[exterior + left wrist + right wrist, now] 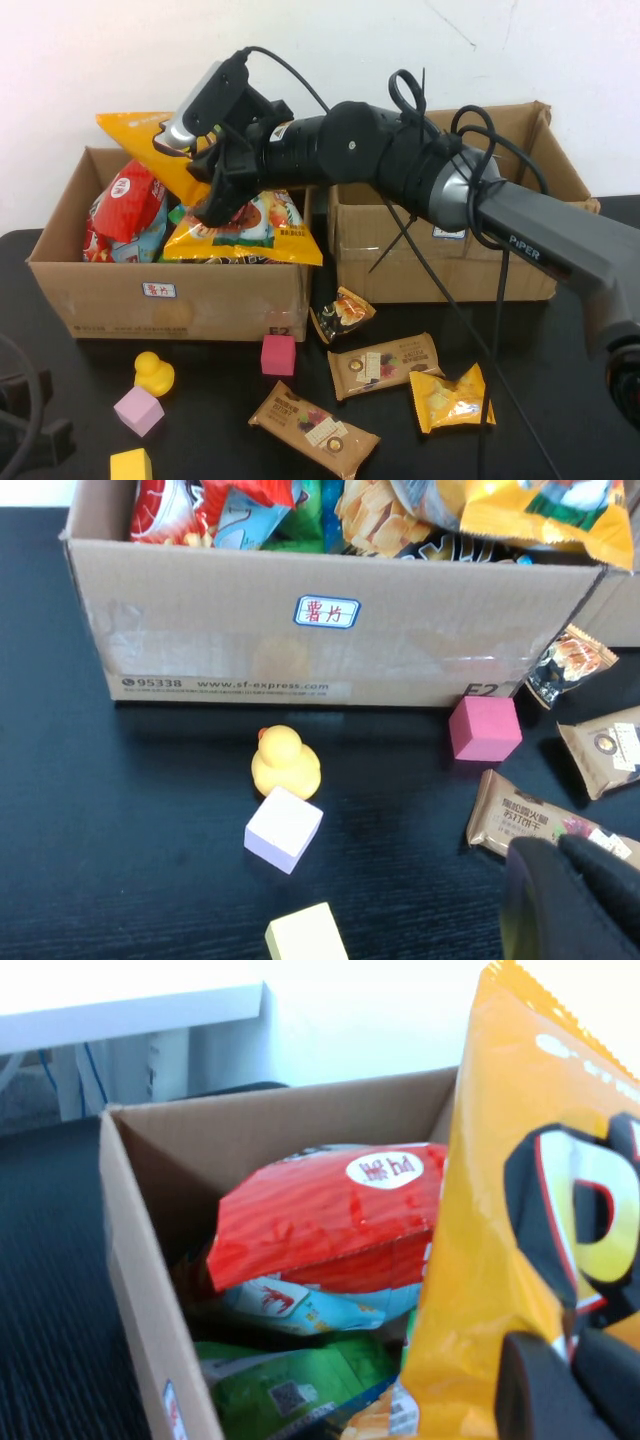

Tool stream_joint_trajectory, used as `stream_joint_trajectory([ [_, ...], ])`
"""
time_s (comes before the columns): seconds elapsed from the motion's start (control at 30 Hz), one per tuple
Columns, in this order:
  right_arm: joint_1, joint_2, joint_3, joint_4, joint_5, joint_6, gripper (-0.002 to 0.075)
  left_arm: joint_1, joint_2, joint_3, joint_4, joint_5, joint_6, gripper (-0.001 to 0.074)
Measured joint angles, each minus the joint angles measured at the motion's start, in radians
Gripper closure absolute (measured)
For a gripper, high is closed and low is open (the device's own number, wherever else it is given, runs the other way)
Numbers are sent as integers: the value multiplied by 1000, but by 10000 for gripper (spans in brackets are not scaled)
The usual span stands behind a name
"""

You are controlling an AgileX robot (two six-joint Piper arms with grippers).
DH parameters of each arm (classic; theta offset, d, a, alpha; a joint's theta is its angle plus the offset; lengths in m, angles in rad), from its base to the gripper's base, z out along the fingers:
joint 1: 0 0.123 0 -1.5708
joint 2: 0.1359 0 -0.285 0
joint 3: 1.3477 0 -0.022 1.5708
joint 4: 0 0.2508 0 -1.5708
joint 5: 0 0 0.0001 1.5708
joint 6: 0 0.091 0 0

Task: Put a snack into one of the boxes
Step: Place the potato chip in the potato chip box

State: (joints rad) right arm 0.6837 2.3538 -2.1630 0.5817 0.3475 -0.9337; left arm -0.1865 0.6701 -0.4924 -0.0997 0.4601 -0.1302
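My right gripper (213,196) reaches over the left cardboard box (180,292) and is shut on a large orange chip bag (150,135), holding it tilted above the box's contents. In the right wrist view the orange bag (500,1220) fills the side by the fingers (535,1390), above a red bag (330,1215) and a green bag (290,1385) inside the box (135,1290). The box also holds a yellow chip bag (245,238). The right cardboard box (440,270) stands beside it. My left gripper (570,890) is shut and empty, high over the front-left of the table.
On the black table in front of the boxes lie two brown snack bars (313,428) (385,365), a small dark packet (342,313), a yellow packet (452,400), a yellow duck (153,372), a pink cube (278,354), a lilac cube (138,411) and a yellow cube (131,466).
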Motion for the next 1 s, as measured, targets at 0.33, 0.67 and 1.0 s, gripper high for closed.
stream_joint_trajectory([
  [0.33, -22, 24, -2, 18, 3, -5, 654, 0, 0, 17, -2, 4, 0, 737],
  [0.67, -22, 25, -2, 30, 16, 18, 174, 0, 0, 23, -21, -3, 0, 737],
  [1.0, -22, -146, -2, 45, 272, 37, 522, 0, 0, 23, -24, 0, 2, 737],
])
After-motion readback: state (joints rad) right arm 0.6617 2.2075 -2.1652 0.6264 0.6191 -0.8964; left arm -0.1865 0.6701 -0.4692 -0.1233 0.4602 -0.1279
